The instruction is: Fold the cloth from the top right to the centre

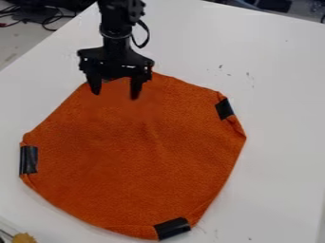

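Jaws spread wide on the black gripper [115,95], nothing visibly pinched between them, tips over the far edge of the orange cloth [133,147], left of its middle; can't tell if they touch the fabric. Cloth lies mostly flat on the white tabletop [279,118], rounded-angular outline, slight creasing near the rim. Black strips at the edge: far-right strip [224,108], left strip [28,159], near strip [172,228]. Handling guess: light, soft, floppy, textured weave, so decent grip, low slip risk, not fragile. Strips look like tape, probably a bit stiffer and smoother than the fabric, so a pinch right on one may slide, but could also keep that corner from crumpling. Best hold for this fold: the far-right corner, at or just beside its strip, catching the rim and a little fabric behind it. Thin and flat, so the jaws probably need to go low, straddle the edge and close to bunch it up; too high closes on air, too hard presses into the tabletop. After that, a low, slow pull toward the centre should let the flap roll over; lifting high likely drags the whole light cloth along. Fold looks undone, far-right corner lying outward.
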Robot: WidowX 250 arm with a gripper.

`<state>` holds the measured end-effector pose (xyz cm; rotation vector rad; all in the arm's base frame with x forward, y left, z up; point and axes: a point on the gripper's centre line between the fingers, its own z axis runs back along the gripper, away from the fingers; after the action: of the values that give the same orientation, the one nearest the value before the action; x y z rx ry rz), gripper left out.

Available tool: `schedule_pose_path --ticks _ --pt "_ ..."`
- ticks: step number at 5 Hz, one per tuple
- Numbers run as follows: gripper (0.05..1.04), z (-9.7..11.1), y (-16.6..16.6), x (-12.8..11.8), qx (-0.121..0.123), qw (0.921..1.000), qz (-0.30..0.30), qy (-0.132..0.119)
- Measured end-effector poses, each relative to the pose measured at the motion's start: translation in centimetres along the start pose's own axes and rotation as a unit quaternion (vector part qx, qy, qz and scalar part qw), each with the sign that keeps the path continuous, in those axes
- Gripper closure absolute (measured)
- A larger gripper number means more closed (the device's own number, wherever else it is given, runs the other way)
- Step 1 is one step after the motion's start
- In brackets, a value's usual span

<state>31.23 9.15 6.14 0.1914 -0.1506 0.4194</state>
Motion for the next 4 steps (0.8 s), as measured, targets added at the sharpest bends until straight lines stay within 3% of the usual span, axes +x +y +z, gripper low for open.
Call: schedule_pose_path --ticks 2,3,4 --pt "0.082 3.7 -8.6 0.2 -0.034 0.9985 -0.013 -0.041" --pt "0.082 3.8 -13.4 0.6 -0.065 0.9964 -0.042 -0.034" --pt "0.082 2.1 -16.2 1.5 -0.073 0.9950 -0.066 -0.016"
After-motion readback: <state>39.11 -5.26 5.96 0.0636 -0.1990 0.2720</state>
